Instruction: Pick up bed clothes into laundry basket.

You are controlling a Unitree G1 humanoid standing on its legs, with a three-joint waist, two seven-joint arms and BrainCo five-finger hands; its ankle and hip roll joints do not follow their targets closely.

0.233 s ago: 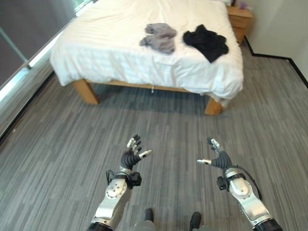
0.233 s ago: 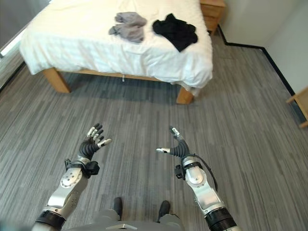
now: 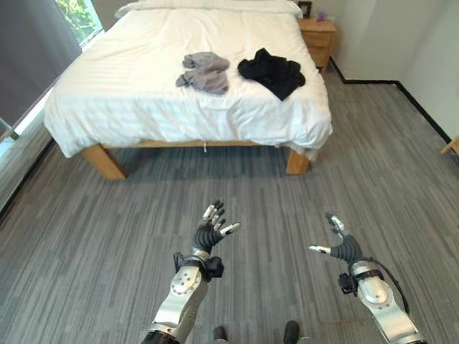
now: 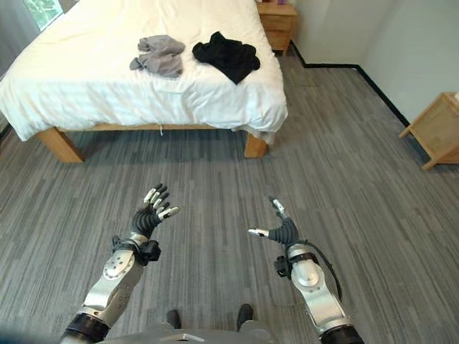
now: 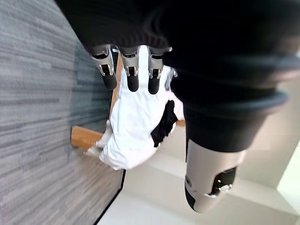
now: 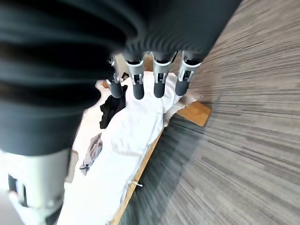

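Clothes on bed [image 3: 143, 107] at 12 o'clock: grey garment [image 3: 204, 72], black garment [image 3: 272, 72] beside it. Left hand [image 3: 213, 231], right hand [image 3: 341, 245] spread, empty, well short. Approach bed edge first, then reach nearest garment.

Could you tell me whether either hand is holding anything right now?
Nothing: the left hand and right hand are open above the floor.
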